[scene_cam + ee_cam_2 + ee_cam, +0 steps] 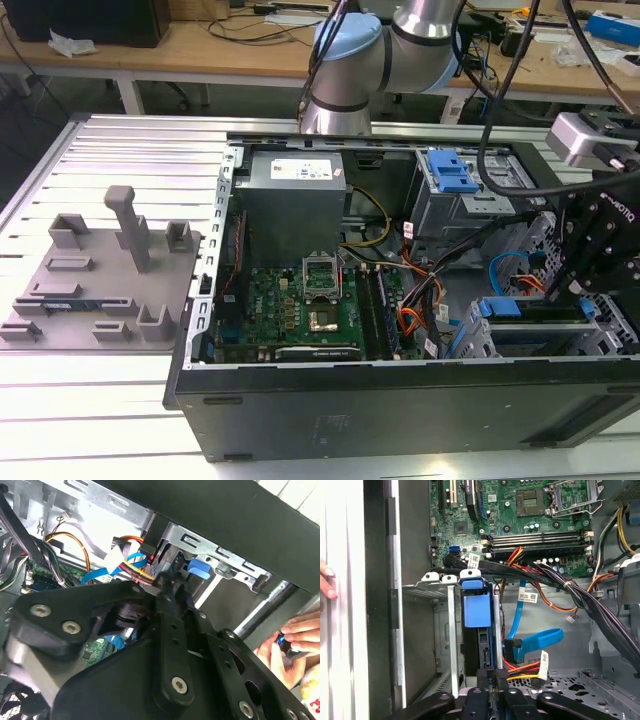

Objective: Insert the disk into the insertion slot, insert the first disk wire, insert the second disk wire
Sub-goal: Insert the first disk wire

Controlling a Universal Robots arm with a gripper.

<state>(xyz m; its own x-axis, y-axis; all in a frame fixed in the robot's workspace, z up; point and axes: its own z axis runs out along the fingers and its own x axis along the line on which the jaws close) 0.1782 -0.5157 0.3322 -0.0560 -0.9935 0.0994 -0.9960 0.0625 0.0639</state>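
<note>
The disk [477, 609], a flat silver hard drive framed by a bright blue plastic carrier, stands on edge inside the insertion slot [451, 630], a narrow bay of perforated grey sheet-metal. Its blue handle end points toward the green motherboard [520, 510] and its other end toward me. My gripper [492, 679] sits right at that near end of the disk. My black fingers [170, 595] are drawn together, clamped on a small black plug [150, 574] that ends a bundle of red, yellow and orange wires [525, 669]. The plug is at the disk's end edge, but I cannot tell whether it is seated. Just beside it a flat bright blue cable [537, 641] curls round and brings its dark connector next to the disk; I cannot tell whether that one is plugged in either. In the exterior view the slot with the disk lies in the corner of the open black computer case [400, 410] at the exterior view's right, nearer the camera than the bigger grey cage with a blue plastic latch [450, 172]. The same case holds the motherboard in its middle and a grey boxy power supply [295, 195] beyond it. The case lies on a ribbed aluminium table [120, 150], and a grey fixture plate with upright blocks [100, 270] rests beside it at the exterior view's left. A person's hand [287, 640] is near the case's outer wall.
</note>
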